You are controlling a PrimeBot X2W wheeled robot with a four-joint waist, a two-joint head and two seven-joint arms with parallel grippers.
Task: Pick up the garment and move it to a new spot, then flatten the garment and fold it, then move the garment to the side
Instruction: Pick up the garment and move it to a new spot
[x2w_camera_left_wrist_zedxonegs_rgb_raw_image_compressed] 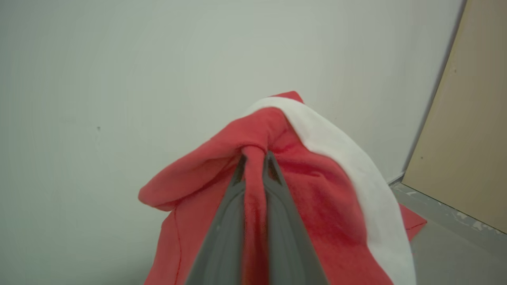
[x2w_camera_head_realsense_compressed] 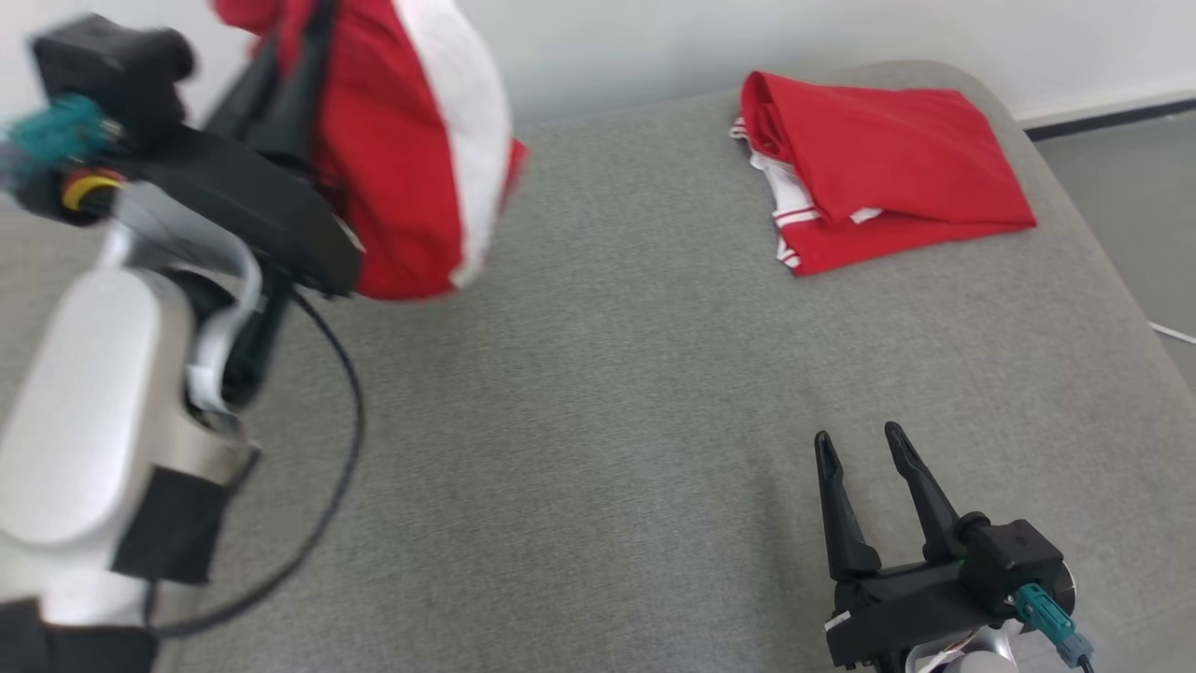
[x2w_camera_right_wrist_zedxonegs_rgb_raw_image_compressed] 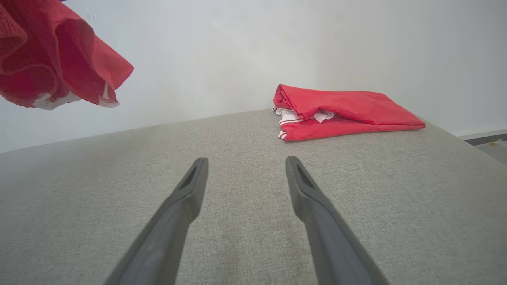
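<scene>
The left tool [x2w_camera_left_wrist_zedxonegs_rgb_raw_image_compressed: 255,160], clamped on a bunched fold of the red-and-white garment [x2w_camera_head_realsense_compressed: 402,159], holds it hanging clear above the left side of the grey worktop [x2w_camera_head_realsense_compressed: 598,421] (likely for carrying to a new spot), while the right tool [x2w_camera_head_realsense_compressed: 864,444] hovers open and empty, ready to help flatten.

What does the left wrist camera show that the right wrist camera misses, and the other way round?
Left wrist view's extras: the left claw seen close up, shut tight on a fold of the red-and-white garment, plus a tan panel at the right edge.
Right wrist view's extras: the right claw, open with nothing in it, above the grey cushion, and a folded red garment lying at the cushion's far side.
Shared: the red-and-white garment, which hangs at the upper left of the right wrist view, and the pale wall behind.
</scene>
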